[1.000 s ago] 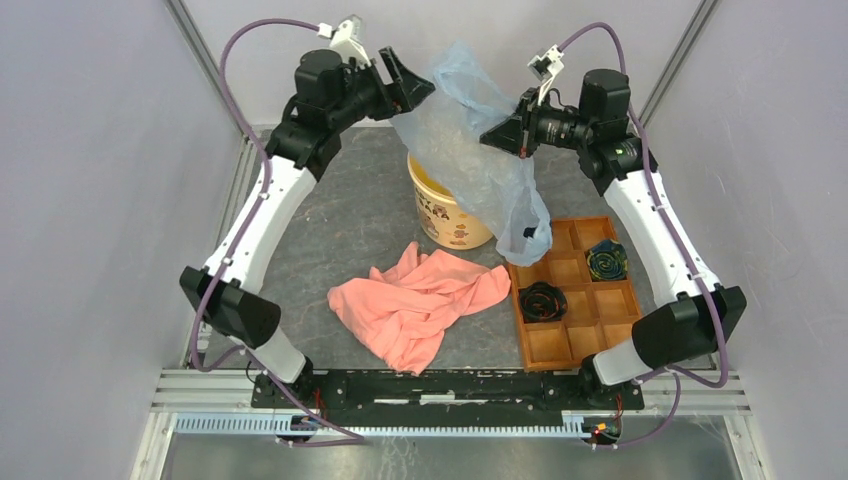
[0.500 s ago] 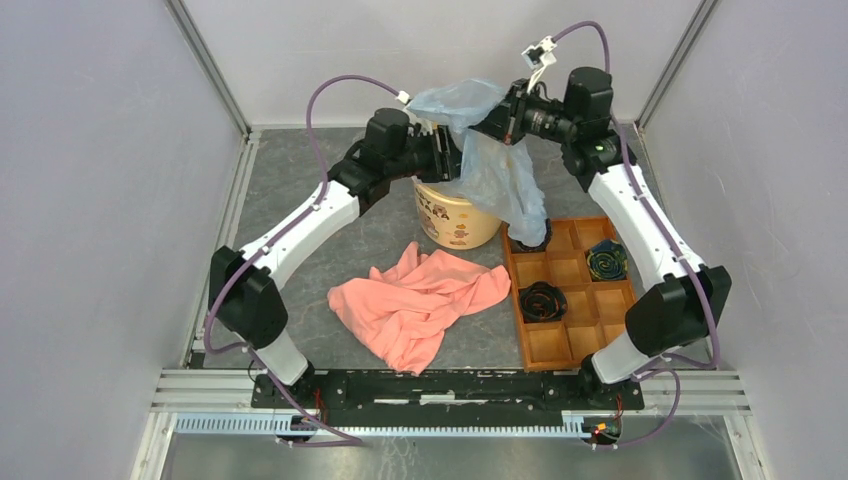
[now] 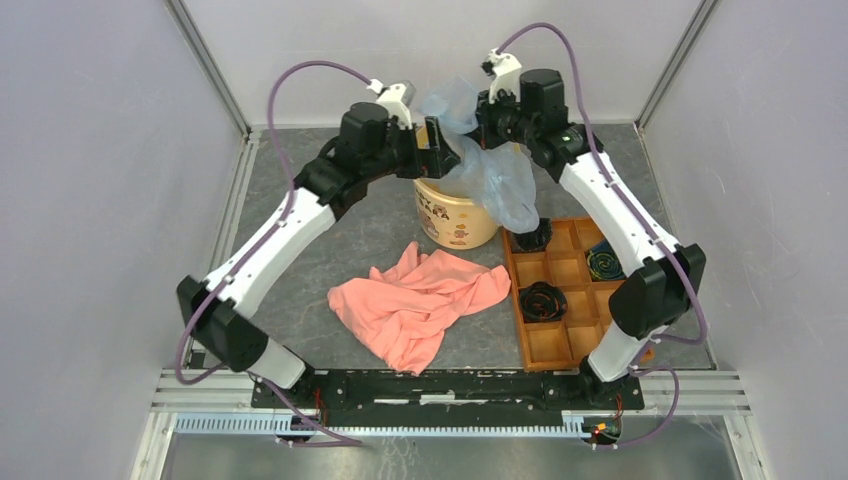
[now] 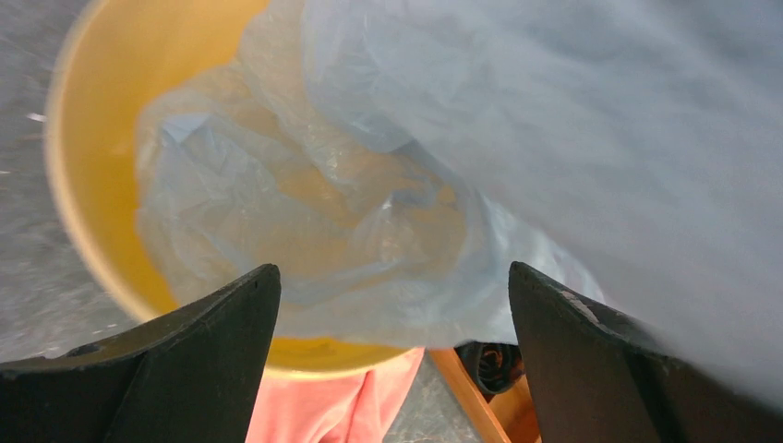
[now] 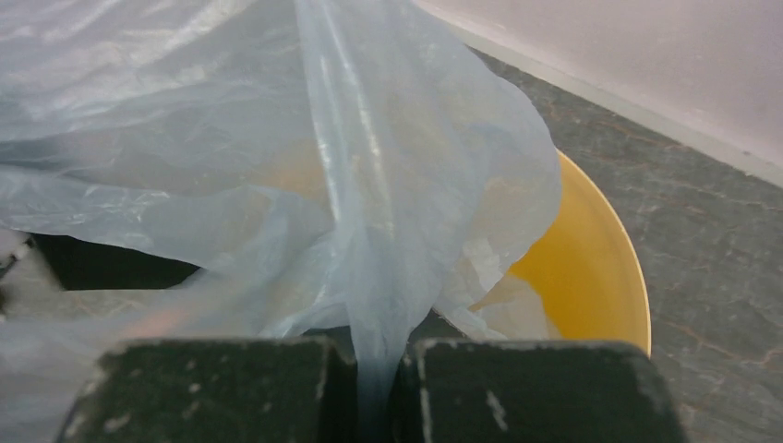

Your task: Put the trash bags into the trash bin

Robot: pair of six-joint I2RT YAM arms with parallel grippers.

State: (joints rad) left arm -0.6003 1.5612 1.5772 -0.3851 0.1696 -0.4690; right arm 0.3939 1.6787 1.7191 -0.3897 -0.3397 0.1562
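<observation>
The trash bin (image 3: 455, 218) sits toward the far middle of the table (image 3: 340, 215). Its mouth is mostly hidden from the top camera by the arms and the pale blue trash bag (image 3: 497, 178). The left wrist view shows part of the bag crumpled down inside the yellow bin (image 4: 88, 198). The rest rises out of frame, so I can't see where its top edge ends.

The right gripper (image 3: 483, 122) is pinched tight on a fold of the bag (image 5: 369, 185) above the bin rim (image 5: 591, 268). The left gripper (image 4: 388, 360) has its fingers spread wide over the bin mouth and isn't holding anything. Overhead, the left gripper (image 3: 436, 152) is jammed right against the bag.

One tail of the bag hangs over the bin's right side and half covers a dark coil (image 3: 537, 237) in the far-left cell of the wooden tray (image 3: 550, 343). The tray sits just beside the bin on the right. Two more coils (image 3: 543, 300) lie in other cells, and I can't tell what they're made of. A pink cloth (image 3: 420, 305) is bunched up right in front of the bin. Bare grey table shows to its left.
</observation>
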